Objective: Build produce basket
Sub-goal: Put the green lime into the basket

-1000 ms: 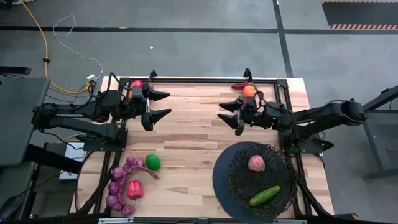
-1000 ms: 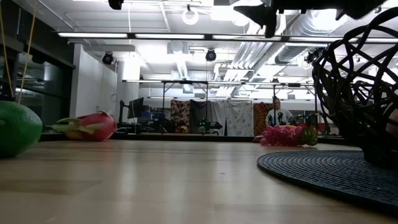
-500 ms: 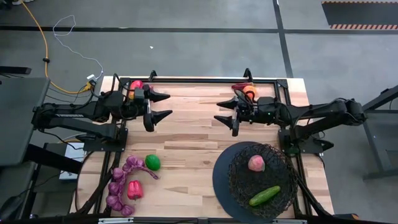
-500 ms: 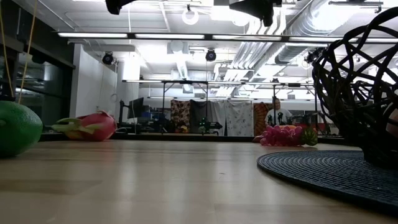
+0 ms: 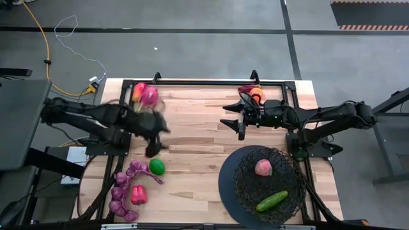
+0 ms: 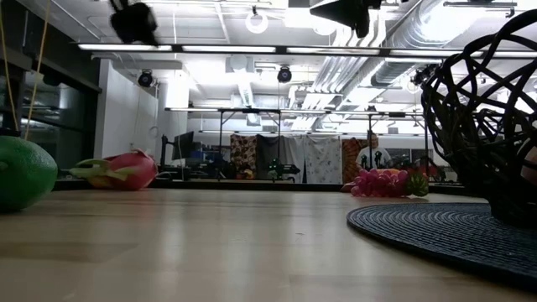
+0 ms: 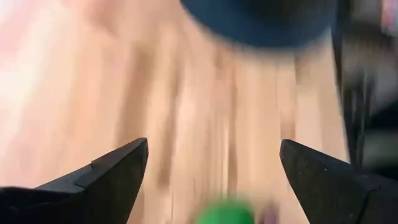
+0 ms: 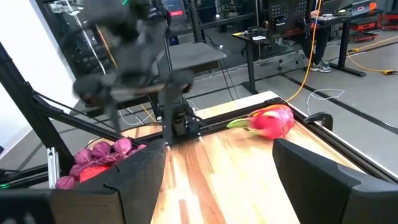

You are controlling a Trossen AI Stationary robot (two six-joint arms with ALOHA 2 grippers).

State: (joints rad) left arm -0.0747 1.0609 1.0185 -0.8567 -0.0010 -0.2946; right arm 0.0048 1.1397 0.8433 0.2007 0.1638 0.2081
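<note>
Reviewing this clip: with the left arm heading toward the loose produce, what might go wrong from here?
The left pincer, open and empty, is moving down toward the green ball; being round, it may roll off when touched. The purple bulbs and red pepper lie close by, so a low approach might knock them. The right pincer waits open, above the table.

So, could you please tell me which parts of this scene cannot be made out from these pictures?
- Left tool: motion-blurred in the high view; the low view crops it at the top edge.
- Green ball: blurred and cut by the frame edge in the left wrist view.
- Orange: partly hidden behind the right arm in the high view.
- Basket: cut by the right edge in the low view, so its contents show only partly there.
</note>
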